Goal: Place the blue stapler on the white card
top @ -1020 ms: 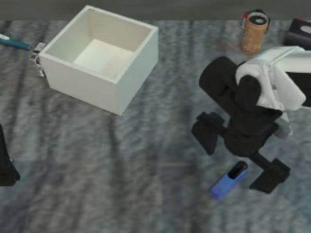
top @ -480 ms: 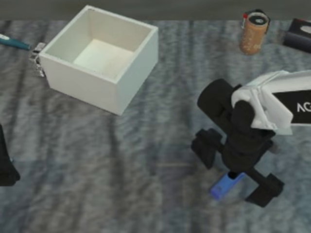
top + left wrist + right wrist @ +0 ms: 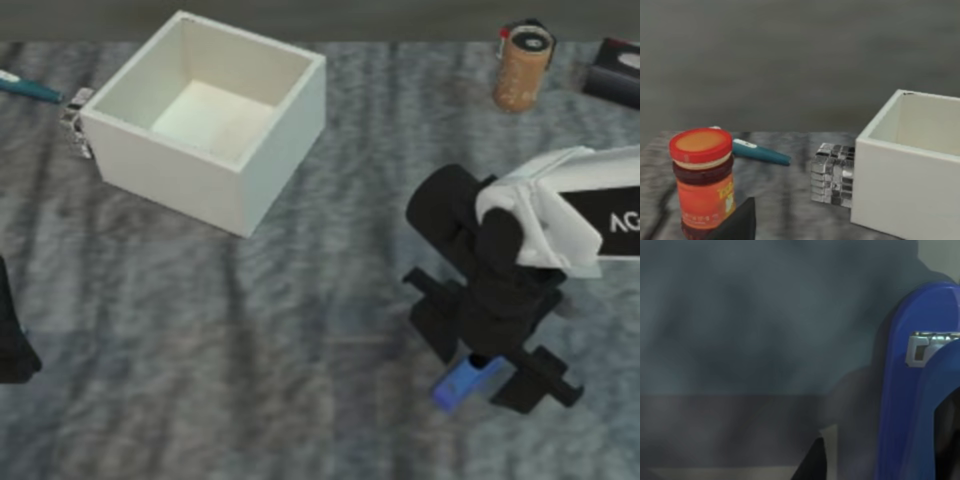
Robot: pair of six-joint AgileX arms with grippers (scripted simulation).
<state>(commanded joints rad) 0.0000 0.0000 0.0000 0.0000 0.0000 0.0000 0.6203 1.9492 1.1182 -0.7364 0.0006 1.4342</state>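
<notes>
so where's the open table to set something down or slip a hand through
The widest bare stretch is the table's middle, between the white box and the right gripper. Another gap lies between the box and the brown can. It is crowded around the blue stapler, and by the teal pen and clear block at the box's left.

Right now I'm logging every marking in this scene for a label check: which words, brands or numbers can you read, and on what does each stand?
"AG": white letters on the right arm's black panel, cut off by the top view's edge.
Red-lidded jar: its orange label carries print, too blurred to read.
Brown can: no legible text.
Blue stapler, white box, teal pen: no writing visible.
</notes>
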